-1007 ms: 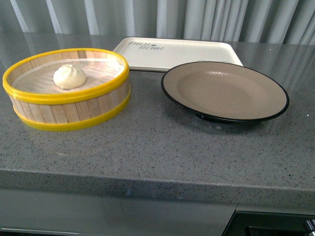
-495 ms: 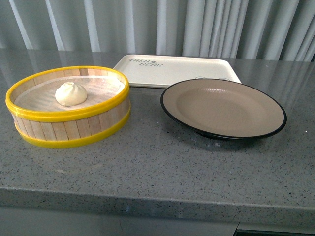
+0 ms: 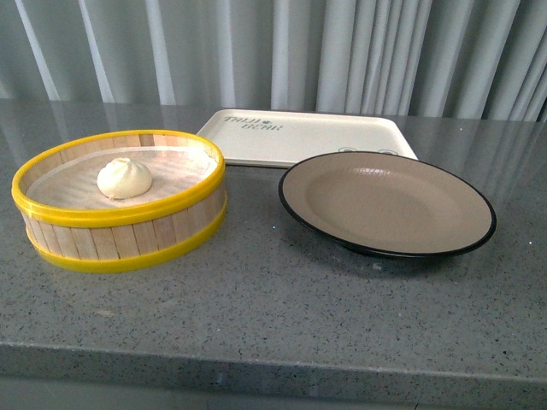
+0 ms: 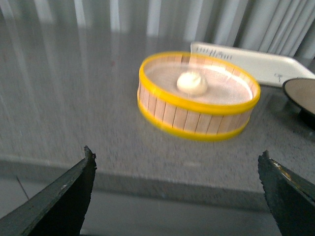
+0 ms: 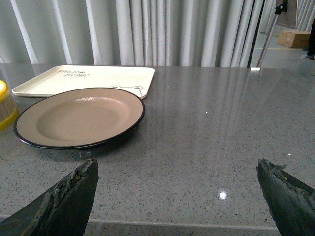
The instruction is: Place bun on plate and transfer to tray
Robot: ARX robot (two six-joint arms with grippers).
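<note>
Bun lies in yellow-rimmed basket; left claw and right claw gape wide, empty.

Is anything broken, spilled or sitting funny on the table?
Nothing stands out. The bun sits whole inside the round wooden basket, the plate is empty and level, and the tray lies flat behind it. No spills show on the grey counter.

bun: small, white, pleated top, upright inside round wooden basket
plate: wide, shallow, tan inside, black rim, right of basket
tray: cream rectangle, dark lettering, just behind plate
</note>
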